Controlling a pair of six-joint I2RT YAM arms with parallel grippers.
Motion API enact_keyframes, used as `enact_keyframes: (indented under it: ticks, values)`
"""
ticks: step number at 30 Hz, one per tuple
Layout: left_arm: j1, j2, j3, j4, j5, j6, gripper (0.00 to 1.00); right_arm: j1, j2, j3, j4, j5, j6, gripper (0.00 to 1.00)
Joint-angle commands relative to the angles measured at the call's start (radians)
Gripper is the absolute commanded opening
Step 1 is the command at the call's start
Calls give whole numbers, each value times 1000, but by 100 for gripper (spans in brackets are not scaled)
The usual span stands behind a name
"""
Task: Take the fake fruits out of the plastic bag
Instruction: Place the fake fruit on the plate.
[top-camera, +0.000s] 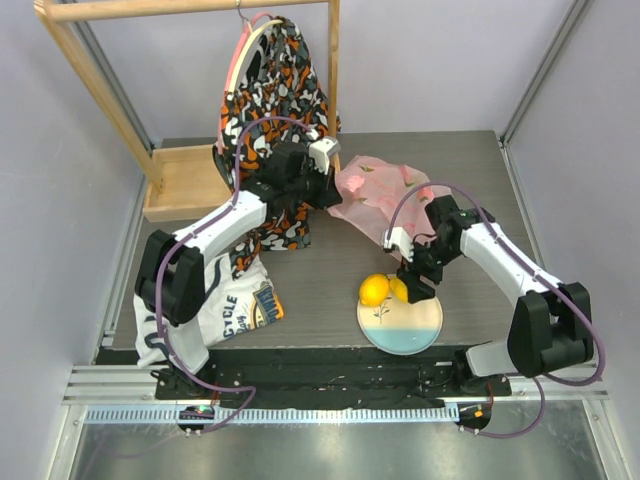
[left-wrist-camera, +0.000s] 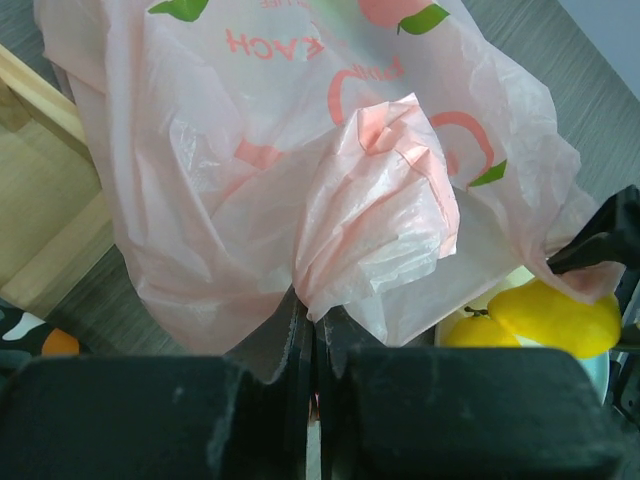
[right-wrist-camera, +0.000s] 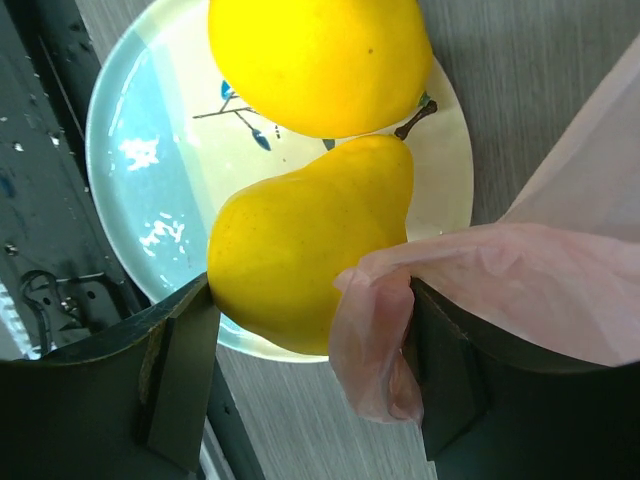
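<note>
- Your right pincer (right-wrist-camera: 312, 305) is clenched across the belly of the pear-shaped yellow fruit (right-wrist-camera: 300, 240), over the plate (right-wrist-camera: 130, 150). A flap of the plastic bag (right-wrist-camera: 560, 280) is caught against one finger.
- The fruit's long axis points its stem at the round yellow fruit (right-wrist-camera: 320, 60) on the plate. The drop spot is directly beneath your grip, so opening should be enough.
- Your left pincer (left-wrist-camera: 315, 345) is clenched on a gathered fold of the bag. The bag lies on the bench (top-camera: 330, 290) beyond the plate, between both arms.
- Whether other fruits are inside the bag is hidden.
</note>
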Motion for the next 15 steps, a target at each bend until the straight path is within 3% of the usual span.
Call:
enact_keyframes:
  ticks: [1,5,6,7,12,15]
  values:
    - [-7,-17,-7,7,-3,20,7,7,29,-51,105,37,-36,64]
    - [-9,-11,-4,2,-1,25,7,13,70,-46,139,49,-13,72]
    - [-9,-11,-4,2,-1,25,7,13,72,-42,137,52,-8,92]
    - [-9,-10,-4,0,-1,23,6,13,67,-19,131,57,-4,99]
    - [-10,-5,9,0,23,6,6,13,4,115,-10,114,5,100]
    - [-10,-7,27,17,58,-15,1,7,-20,301,-107,94,22,100]
